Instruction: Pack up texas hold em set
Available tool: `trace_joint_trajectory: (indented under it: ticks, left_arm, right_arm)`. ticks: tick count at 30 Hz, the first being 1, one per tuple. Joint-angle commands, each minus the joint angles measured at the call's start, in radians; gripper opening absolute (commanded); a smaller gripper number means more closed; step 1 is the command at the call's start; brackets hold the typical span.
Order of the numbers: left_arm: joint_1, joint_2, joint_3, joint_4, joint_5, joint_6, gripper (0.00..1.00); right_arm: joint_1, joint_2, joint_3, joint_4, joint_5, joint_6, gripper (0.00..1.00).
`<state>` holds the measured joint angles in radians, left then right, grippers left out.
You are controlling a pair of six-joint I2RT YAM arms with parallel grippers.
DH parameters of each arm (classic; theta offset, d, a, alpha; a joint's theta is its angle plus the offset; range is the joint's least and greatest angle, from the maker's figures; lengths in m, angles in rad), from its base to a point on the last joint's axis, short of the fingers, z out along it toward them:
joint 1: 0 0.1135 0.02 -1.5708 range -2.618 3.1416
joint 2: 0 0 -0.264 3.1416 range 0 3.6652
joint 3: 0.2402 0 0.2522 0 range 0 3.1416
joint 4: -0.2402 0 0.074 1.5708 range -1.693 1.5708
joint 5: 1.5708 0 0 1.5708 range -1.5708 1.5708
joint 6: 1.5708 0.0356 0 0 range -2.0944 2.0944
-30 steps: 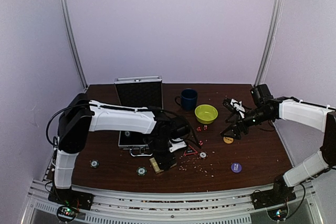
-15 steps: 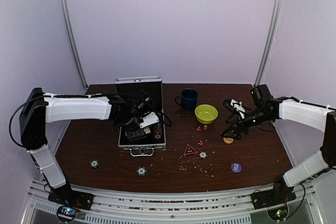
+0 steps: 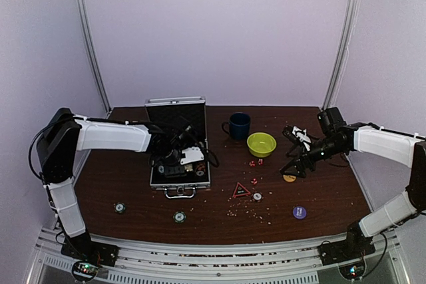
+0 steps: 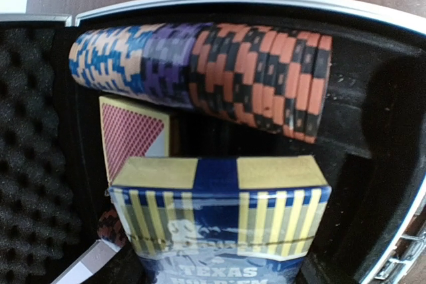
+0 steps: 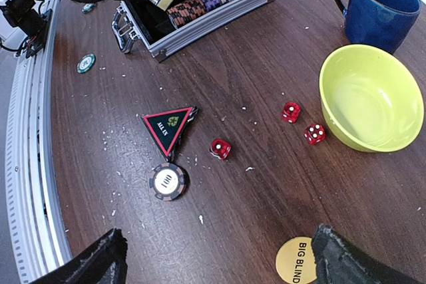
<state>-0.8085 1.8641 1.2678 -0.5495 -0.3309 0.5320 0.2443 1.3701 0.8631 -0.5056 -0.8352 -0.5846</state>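
Observation:
The silver briefcase (image 3: 166, 181) lies open, lid (image 3: 176, 116) upright. My left gripper (image 3: 180, 157) is over its tray, shut on the blue card box (image 4: 219, 224), which sits low inside the case. In the left wrist view a row of poker chips (image 4: 200, 74) lies along the far wall and the red card box (image 4: 133, 134) lies behind the blue one. My right gripper (image 5: 219, 271) is open above bare table; its right finger (image 5: 353, 261) is beside a yellow "big blind" chip (image 5: 299, 261). The red triangle (image 5: 168, 128), a "100" chip (image 5: 167, 181) and three red dice (image 5: 220, 148) lie loose.
A yellow-green bowl (image 3: 261, 143) and a dark blue mug (image 3: 237, 126) stand behind the dice. A purple chip (image 3: 299, 212) lies front right. Two chips (image 3: 120, 207) (image 3: 180, 217) lie near the front left edge. Crumbs are scattered over the front middle.
My left arm has carried the blue card box from the table's front middle back to the briefcase and lowered it into the tray. The right arm has not moved.

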Motion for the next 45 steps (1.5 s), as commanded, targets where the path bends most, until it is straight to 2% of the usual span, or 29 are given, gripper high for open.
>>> trace_joint_trajectory:
  ticks: [1,13,17,18,19,20,29,31,33,36,41,45]
  left_arm:
    - [-0.001,0.005,0.022,-0.001,0.062,0.031,0.53]
    - [-0.001,0.006,0.000,-0.050,0.101,0.057,0.59]
    - [-0.002,0.007,0.004,-0.053,0.089,0.062,0.64]
    - [-0.002,0.009,0.005,-0.051,0.071,0.058,0.86]
    - [-0.001,0.009,0.007,-0.047,0.048,0.056,0.96]
    - [-0.001,0.007,0.010,-0.047,0.040,0.057,0.98]
    - [-0.001,-0.124,0.071,-0.044,0.061,0.037,0.98]
    - [0.000,-0.133,0.072,0.021,-0.005,0.000,0.98]
    - [0.005,-0.112,0.088,0.081,-0.166,-0.089,0.98]
    - [0.012,-0.052,0.108,0.077,-0.177,-0.105,0.98]
    - [0.033,0.068,0.173,0.033,-0.179,-0.162,0.77]
    - [0.066,0.121,0.215,0.031,-0.141,-0.215,0.70]
  right_arm:
    - [-0.001,0.011,0.003,-0.021,-0.018,-0.026,0.97]
    - [0.000,0.014,0.004,-0.025,-0.018,-0.027,0.97]
    - [-0.001,0.014,0.004,-0.025,-0.015,-0.029,0.97]
    - [-0.002,0.014,0.004,-0.025,-0.015,-0.029,0.97]
    - [-0.001,0.014,0.003,-0.024,-0.015,-0.029,0.97]
    - [-0.001,0.016,0.002,-0.023,-0.015,-0.029,0.97]
    - [-0.001,0.019,0.008,-0.030,-0.008,-0.038,0.97]
    - [-0.001,0.019,0.009,-0.032,-0.007,-0.038,0.97]
    - [-0.001,0.019,0.010,-0.035,-0.005,-0.039,0.97]
    - [-0.002,0.014,0.008,-0.035,-0.002,-0.039,0.97]
    - [-0.002,0.002,0.001,-0.028,0.007,-0.033,0.97]
    - [-0.002,-0.002,-0.001,-0.025,0.009,-0.031,0.97]
